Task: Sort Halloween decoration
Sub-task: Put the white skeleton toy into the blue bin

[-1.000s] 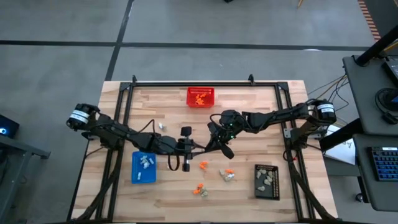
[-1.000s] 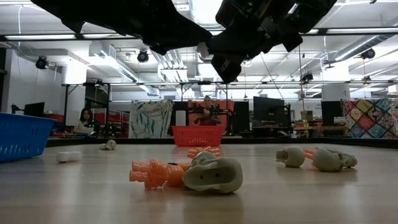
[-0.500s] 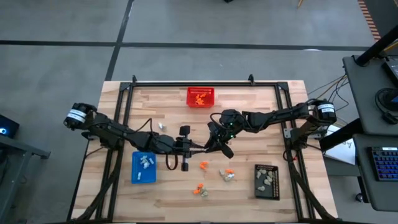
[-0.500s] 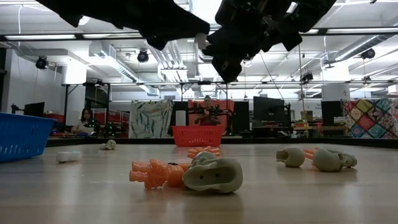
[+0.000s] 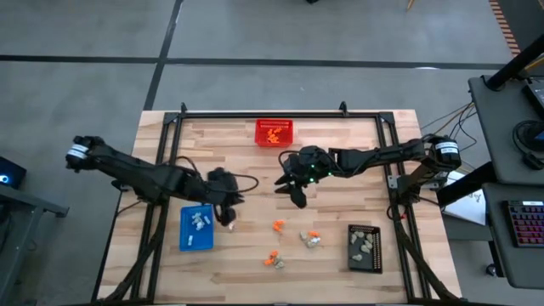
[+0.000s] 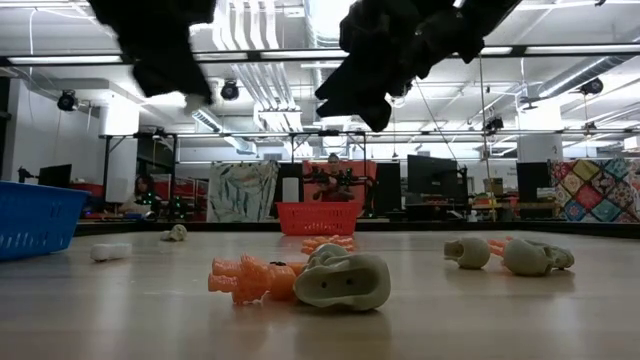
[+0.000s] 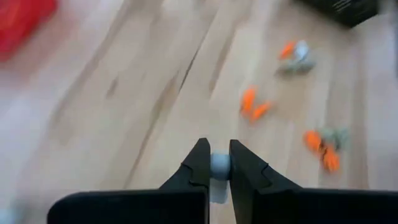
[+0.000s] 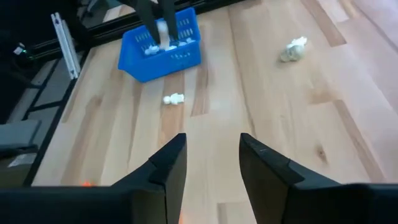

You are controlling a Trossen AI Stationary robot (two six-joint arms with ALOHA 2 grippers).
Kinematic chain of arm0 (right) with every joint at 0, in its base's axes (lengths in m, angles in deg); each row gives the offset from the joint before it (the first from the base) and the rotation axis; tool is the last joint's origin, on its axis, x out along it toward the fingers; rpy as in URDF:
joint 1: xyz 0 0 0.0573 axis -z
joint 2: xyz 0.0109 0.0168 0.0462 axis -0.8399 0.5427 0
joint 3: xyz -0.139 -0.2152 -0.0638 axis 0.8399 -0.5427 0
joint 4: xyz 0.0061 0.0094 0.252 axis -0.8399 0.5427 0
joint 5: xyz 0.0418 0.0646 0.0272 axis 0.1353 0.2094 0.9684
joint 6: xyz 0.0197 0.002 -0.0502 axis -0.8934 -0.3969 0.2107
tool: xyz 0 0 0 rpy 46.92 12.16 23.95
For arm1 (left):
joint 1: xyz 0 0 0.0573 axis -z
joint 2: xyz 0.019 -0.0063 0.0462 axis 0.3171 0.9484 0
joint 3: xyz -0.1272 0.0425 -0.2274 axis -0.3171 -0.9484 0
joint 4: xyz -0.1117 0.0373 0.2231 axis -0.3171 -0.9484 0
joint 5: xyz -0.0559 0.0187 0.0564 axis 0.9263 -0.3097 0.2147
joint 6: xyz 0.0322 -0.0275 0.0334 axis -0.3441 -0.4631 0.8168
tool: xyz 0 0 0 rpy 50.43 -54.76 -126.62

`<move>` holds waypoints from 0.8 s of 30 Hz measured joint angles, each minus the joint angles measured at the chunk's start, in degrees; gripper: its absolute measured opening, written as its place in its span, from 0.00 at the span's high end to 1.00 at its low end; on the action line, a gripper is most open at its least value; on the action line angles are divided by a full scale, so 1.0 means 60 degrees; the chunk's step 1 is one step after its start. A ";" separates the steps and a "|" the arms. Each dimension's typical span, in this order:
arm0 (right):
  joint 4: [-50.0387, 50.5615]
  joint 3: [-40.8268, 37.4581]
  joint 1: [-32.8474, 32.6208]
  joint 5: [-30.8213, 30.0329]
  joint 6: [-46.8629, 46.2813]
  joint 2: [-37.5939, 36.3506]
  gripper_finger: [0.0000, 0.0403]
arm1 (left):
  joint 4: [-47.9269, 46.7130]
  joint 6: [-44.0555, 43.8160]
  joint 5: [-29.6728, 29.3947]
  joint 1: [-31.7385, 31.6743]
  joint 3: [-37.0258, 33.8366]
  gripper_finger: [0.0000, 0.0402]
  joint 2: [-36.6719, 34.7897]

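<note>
In the left wrist view, my left gripper (image 7: 218, 167) is shut on a tiny white trinket (image 7: 219, 163). It hangs at the right edge of the blue tray (image 5: 196, 229), which holds a few white trinkets. My right gripper (image 8: 211, 155) is open with nothing in it, above the table's middle (image 5: 293, 192). Orange and grey-beige trinkets (image 5: 278, 225) (image 5: 310, 239) (image 5: 274, 260) lie loose on the wood toward the near edge. A white one (image 8: 173, 98) lies near the blue tray. The red basket (image 5: 274, 132) holds orange pieces. The black tray (image 5: 365, 246) holds pale ones. My left gripper pinches the white trinket (image 7: 219, 163) between its two fingertips (image 7: 200, 163). The fingers point down from above, as the right wrist view shows (image 8: 163, 28). The trinket is lifted clear, up beside the blue tray.
Black frame rails (image 5: 280, 114) run along the table's far edge and both sides. Bare wood lies between the red basket and the loose trinkets. A pale trinket (image 8: 292, 50) lies on its own on the left half of the table.
My left gripper has drawn away from my right gripper toward the table's left edge, over to the blue tray, and the white trinket that was up between the two grippers has gone with it. My right gripper has moved a little toward the far edge.
</note>
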 joint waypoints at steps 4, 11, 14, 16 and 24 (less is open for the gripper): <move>-0.0001 0.0042 -0.0001 -0.0065 -0.0001 0.0004 0.68 | -0.2595 -0.2101 0.0943 0.0269 0.0657 1.00 -0.0093; 0.0003 0.0053 -0.0023 -0.0065 -0.0001 0.0007 0.71 | -0.5026 -0.3445 0.2460 0.0982 0.0776 1.00 0.0427; 0.0006 0.0053 -0.0023 -0.0069 -0.0001 0.0011 0.70 | -0.5496 -0.3634 0.2856 0.1231 0.0760 1.00 0.0706; 0.0003 0.0050 -0.0023 -0.0083 -0.0001 0.0011 0.70 | -0.5584 -0.3657 0.3123 0.1360 0.0760 1.00 0.0851; 0.0002 0.0045 -0.0023 -0.0091 -0.0001 0.0011 0.70 | -0.5443 -0.3577 0.3444 0.1885 0.0509 1.00 0.1148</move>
